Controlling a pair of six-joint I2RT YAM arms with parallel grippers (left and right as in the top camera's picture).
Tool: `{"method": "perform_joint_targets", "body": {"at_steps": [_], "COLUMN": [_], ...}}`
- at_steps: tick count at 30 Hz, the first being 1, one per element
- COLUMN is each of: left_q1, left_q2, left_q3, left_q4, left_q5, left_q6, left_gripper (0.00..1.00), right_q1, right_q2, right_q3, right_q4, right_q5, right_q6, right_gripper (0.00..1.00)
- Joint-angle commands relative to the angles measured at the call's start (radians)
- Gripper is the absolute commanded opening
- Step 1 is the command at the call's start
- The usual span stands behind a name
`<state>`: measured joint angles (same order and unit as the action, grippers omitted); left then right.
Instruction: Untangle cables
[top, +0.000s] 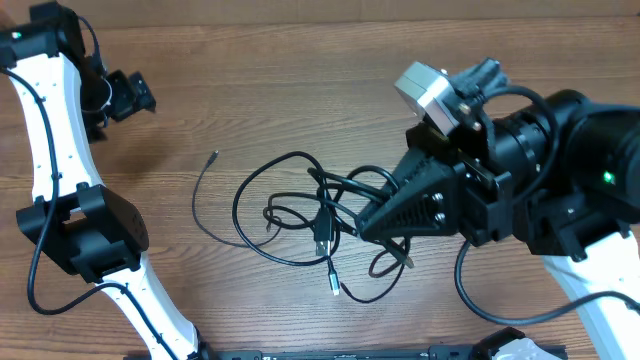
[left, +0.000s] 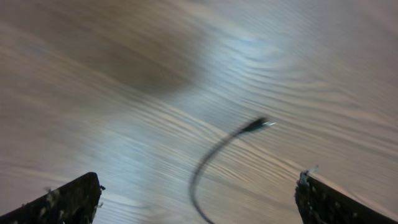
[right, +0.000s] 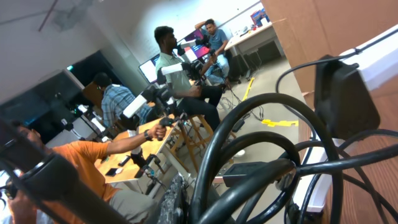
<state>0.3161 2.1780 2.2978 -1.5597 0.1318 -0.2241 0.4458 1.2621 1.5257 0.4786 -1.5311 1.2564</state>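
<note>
**A:** Big wooden table (top: 300, 60), and the right gripper (top: 362, 230) is closed, its tip buried in the cables (top: 300, 215) at mid-table!

**B:** The left gripper (top: 130, 100) is spread wide, well apart from that tangle, with one loose plug (left: 261, 122) just ahead.

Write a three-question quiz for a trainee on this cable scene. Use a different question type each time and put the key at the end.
1. True or false: the left gripper is shut on a plug.
2. Pick one. The right gripper, shut, meets the cable tangle at: A) the side nearer the right arm; B) the side nearer the left arm; C) nowhere.
3. Fill in: the loose plug end lies on the table on the ___ arm's side of the tangle.
Key: 1 false, it is open and holds nothing. 2 A. 3 left.
</note>
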Motion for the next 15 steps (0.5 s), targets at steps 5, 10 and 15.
{"method": "perform_joint_targets", "body": {"at_steps": [5, 10, 15], "left_q1": [-0.016, -0.079, -0.186], "left_q2": [-0.003, -0.091, -0.196], "left_q3": [0.199, 0.205, 0.205], "left_q4": [-0.130, -0.130, -0.130], "left_q5": [0.512, 0.711, 0.719], "left_q6": [0.186, 0.233, 0.272], "left_gripper": [1.00, 1.00, 1.00], "right_q1": [0.002, 0.001, -0.052], "right_q2": [0.059, 0.127, 0.181], "right_q3": [0.014, 0.014, 0.014], "right_q4": [0.007, 0.040, 0.090], "right_q5": [-0.038, -0.038, -0.038], "right_q6": [-0.007, -0.007, -0.007], "right_gripper": [0.04, 0.04, 0.04]}}
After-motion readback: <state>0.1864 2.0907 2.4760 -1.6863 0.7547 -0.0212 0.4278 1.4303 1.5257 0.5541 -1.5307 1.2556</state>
